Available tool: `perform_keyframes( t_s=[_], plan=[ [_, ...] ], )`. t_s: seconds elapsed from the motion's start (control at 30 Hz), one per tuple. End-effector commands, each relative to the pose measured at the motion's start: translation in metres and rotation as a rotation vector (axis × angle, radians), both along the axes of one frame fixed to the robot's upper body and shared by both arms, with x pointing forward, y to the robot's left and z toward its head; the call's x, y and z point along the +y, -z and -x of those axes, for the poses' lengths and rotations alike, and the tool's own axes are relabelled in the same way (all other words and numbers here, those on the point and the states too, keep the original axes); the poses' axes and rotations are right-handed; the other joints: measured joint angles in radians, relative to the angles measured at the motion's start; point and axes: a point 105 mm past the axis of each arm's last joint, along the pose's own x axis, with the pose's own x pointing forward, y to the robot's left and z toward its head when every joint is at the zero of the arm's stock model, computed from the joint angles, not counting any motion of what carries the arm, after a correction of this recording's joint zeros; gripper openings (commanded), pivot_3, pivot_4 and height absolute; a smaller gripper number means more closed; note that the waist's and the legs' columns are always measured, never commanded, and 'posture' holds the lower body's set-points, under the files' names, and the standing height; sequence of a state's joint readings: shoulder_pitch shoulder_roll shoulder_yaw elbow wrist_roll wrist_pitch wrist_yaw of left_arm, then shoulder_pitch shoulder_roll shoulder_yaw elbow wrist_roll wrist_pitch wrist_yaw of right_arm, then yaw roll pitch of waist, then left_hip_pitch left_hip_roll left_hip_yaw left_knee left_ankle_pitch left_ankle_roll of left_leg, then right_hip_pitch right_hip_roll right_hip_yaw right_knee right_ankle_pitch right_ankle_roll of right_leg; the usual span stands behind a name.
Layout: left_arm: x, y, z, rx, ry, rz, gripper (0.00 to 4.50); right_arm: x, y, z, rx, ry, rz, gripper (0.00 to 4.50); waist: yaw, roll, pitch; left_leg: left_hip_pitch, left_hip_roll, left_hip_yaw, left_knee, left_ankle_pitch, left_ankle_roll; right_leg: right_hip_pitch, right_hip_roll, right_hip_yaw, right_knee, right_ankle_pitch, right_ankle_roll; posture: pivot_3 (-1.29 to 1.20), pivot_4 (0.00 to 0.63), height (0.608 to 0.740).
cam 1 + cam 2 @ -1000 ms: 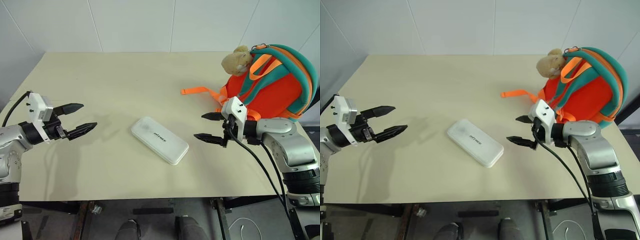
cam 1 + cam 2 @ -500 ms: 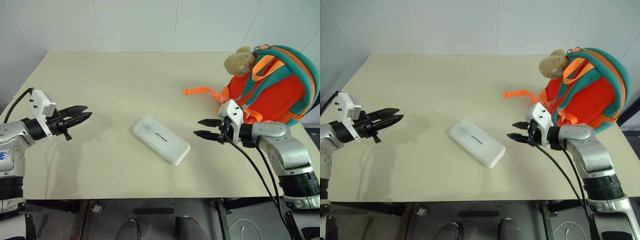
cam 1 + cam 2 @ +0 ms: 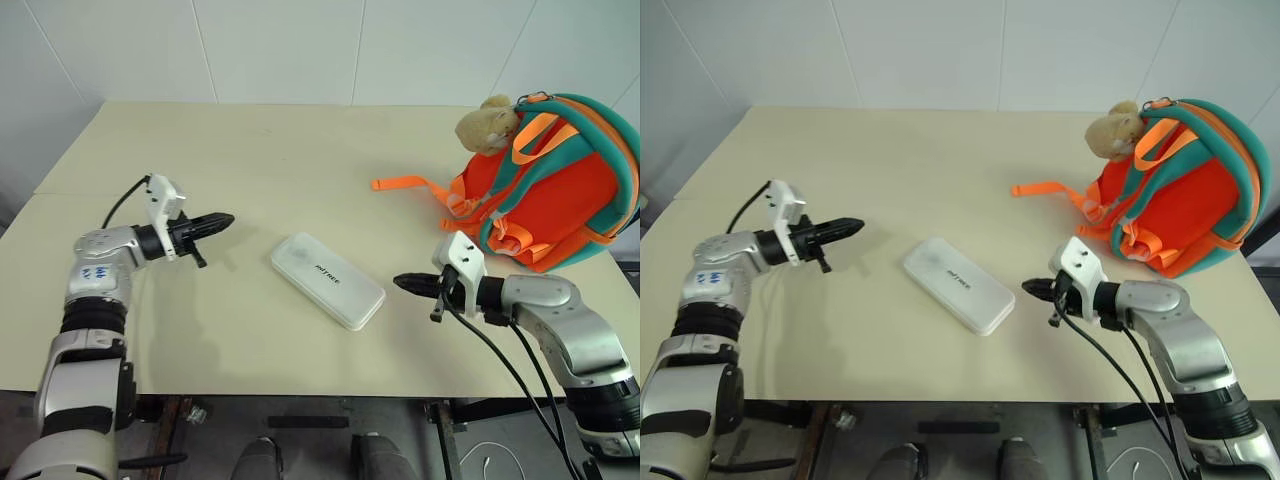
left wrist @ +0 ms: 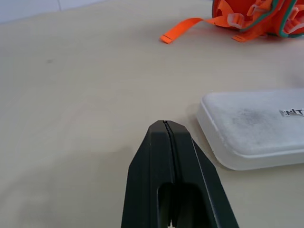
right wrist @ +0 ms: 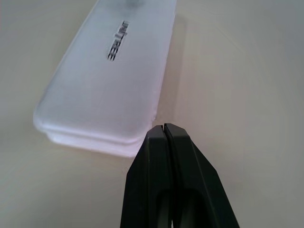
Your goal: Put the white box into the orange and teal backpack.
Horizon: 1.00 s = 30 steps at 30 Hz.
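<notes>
The white box lies flat on the beige table, near its middle, dark lettering facing up. The orange and teal backpack sits at the table's right, with a tan plush toy at its top and an orange strap trailing left. My left gripper is shut and empty, pointing at the box from its left, a short gap away. My right gripper is shut and empty, its tip just off the box's right end. Both wrist views show the box close ahead of pressed-together fingers.
White tiled walls stand behind the table. The right arm's black cables hang over the table's front edge. The floor shows under the front edge.
Both grippers have shut from wide open. My left gripper moved in toward the box from the left. My right gripper sank toward the table near the box's right end.
</notes>
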<state>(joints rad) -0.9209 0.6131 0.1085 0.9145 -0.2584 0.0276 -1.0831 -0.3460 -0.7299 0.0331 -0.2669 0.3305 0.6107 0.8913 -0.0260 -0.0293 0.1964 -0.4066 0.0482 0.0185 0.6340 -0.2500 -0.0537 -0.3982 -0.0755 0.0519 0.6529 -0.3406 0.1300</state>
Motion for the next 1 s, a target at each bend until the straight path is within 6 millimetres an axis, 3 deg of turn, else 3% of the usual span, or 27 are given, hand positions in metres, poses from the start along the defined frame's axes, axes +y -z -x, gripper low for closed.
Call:
perform_keyframes(
  t_s=[0.03, 0.2, 0.5, 0.7, 1.0],
  plan=[
    [-0.012, -0.001, -0.008, 0.033, 0.027, -0.004, 0.0, -0.004, 0.001, 0.007, -0.014, 0.037, 0.064, 0.04, -0.001, 0.0, 0.0, 0.0, 0.0, 0.0, 0.0, 0.0, 0.0, 0.0, 0.0, 0.0, 0.0, 0.0, 0.0, 0.0, 0.15, 0.74],
    [-0.022, 0.013, -0.017, 0.147, 0.005, -0.001, 0.0, -0.003, 0.017, 0.019, 0.04, 0.067, 0.105, 0.04, -0.002, -0.001, 0.0, 0.0, 0.0, 0.0, 0.0, 0.0, 0.0, 0.0, 0.001, 0.0, 0.0, 0.0, 0.0, 0.0, 0.15, 0.74],
    [-0.042, 0.035, -0.017, 0.246, 0.045, -0.03, 0.0, 0.023, 0.024, 0.032, 0.086, 0.058, 0.087, 0.04, 0.001, -0.001, 0.001, 0.0, 0.0, -0.001, 0.001, 0.0, 0.0, 0.001, 0.001, 0.0, 0.0, 0.0, 0.001, 0.0, 0.15, 0.74],
    [-0.049, 0.034, -0.014, 0.239, 0.094, -0.008, 0.0, 0.035, 0.026, 0.04, 0.112, 0.03, 0.083, 0.04, 0.0, -0.002, 0.001, 0.0, 0.0, -0.002, 0.001, 0.0, 0.0, 0.001, 0.001, 0.0, 0.0, 0.0, 0.001, 0.0, 0.15, 0.74],
    [-0.054, 0.038, -0.005, 0.226, 0.18, -0.044, 0.0, 0.044, 0.019, 0.03, 0.088, 0.021, 0.072, 0.04, 0.0, -0.002, 0.001, 0.0, 0.0, -0.002, 0.002, 0.0, 0.0, 0.001, 0.001, 0.0, 0.0, 0.001, 0.001, 0.0, 0.15, 0.74]
  ],
)
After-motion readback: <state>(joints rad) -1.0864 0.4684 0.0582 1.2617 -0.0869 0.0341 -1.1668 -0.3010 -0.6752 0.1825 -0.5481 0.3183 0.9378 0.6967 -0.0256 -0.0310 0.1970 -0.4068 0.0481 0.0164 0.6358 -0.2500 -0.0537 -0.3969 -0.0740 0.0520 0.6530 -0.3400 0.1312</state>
